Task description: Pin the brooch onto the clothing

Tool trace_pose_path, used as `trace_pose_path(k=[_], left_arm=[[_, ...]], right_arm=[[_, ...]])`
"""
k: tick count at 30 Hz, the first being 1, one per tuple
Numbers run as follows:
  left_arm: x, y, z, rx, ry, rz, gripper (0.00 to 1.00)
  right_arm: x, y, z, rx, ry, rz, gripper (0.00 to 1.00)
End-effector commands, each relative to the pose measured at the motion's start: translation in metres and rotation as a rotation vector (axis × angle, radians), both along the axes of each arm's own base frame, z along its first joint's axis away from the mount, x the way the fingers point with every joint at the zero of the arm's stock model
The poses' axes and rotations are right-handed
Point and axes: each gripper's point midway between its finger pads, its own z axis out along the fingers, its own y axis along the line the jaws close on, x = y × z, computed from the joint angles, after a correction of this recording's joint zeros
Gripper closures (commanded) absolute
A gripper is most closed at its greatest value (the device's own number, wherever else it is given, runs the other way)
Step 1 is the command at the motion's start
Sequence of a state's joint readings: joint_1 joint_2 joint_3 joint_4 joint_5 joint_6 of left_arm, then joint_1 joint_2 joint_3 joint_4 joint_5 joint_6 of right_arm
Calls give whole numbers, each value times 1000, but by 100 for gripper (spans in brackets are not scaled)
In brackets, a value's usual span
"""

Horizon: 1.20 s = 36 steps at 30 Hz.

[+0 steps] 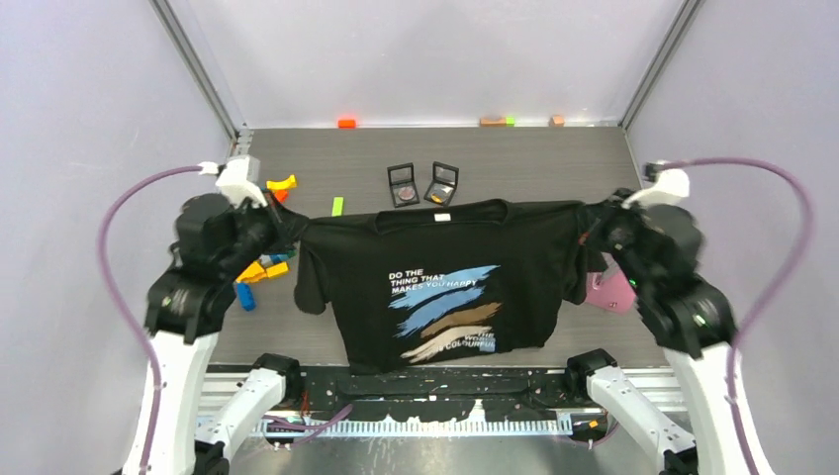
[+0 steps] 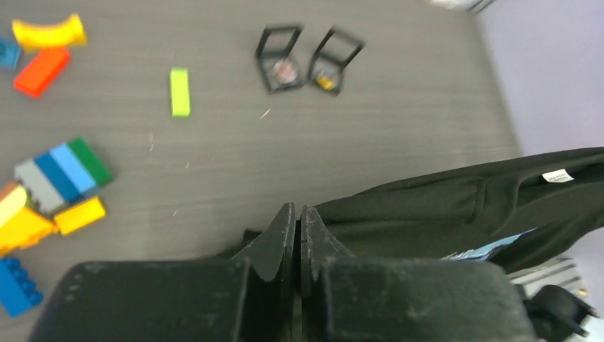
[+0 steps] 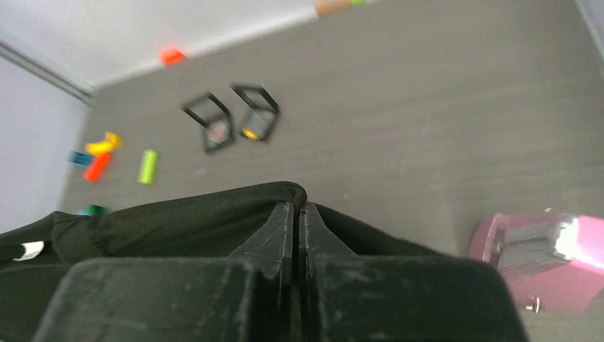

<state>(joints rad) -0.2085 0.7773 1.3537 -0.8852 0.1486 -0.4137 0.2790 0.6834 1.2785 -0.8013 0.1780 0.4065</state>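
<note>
Top external view: one black T-shirt [image 1: 435, 287], printed front toward the camera, held up and stretched between the left arm [image 1: 183, 297] and the right arm [image 1: 683, 297]; it hangs over the near part of the surface [image 1: 534, 168], collar uppermost with its white label showing, hem down by the arm bases. The left jaws are clenched on the cloth at one shoulder and the right jaws on the cloth at the other; each wrist view shows its pair pressed together with only fabric between. Brooch: none visible on the shirt. A first black case [image 1: 403, 184] and a second black case [image 1: 442, 183] lie open, side by side on the surface just beyond the collar; each holds a small coloured item, too small to identify; neither is touched. Also present: loose building bricks [image 1: 259, 272] by the left arm; a pink box [image 1: 610, 292] by the right arm. Progress, by judgement: early; shirt spread, nothing pinned. Remaining: steady or lay down the shirt; free one pair of jaws; take a brooch from its case; fasten it to the cloth.
</note>
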Motion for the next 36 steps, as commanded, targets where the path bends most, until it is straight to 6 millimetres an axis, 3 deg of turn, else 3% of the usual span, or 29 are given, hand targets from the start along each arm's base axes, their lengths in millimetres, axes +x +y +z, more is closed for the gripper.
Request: trace_pose_path(k=[1,6,11,12,13,14,15,16,17,20,24,27,31,36], left_arm=[[51,24,-53,110,79,166,100],[112,26,-122,164,208,241,100],[172,33,-202,257,361,306,100],[183,31,-214,267,388,298,100],[192,28,-227,278,418,283,92],[200,24,-234,282,438,271,64],[206,23,-243,290,461,263,43],[211,21,-247,291,472,259,28],[215,19,-249,290,479,251,21],[221,13,-241,276,464,225,15],[214,6,-225,243,425,190,14],[200,0,-221,203,415,158,13],[173,-10,-237,152,471,104,12],[142,9,-255,121,479,189,9]], right_arm=[[59,-9,-55,-25,94,-153,100],[128,-3,-125,-108,207,-213,100],[183,-5,-180,-229,309,-281,100],[196,-3,-196,-257,350,-282,96],[210,-1,-211,-290,388,-279,90],[216,0,-218,-306,408,-278,71],[226,2,-230,-335,448,-269,61],[231,3,-235,-352,467,-262,42],[236,5,-245,-374,512,-254,36],[235,3,-253,-404,582,-258,24],[219,2,-252,-384,582,-254,20],[195,2,-250,-344,590,-234,20],[161,-4,-250,-290,624,-264,19],[124,-14,-258,-242,676,-296,20]])
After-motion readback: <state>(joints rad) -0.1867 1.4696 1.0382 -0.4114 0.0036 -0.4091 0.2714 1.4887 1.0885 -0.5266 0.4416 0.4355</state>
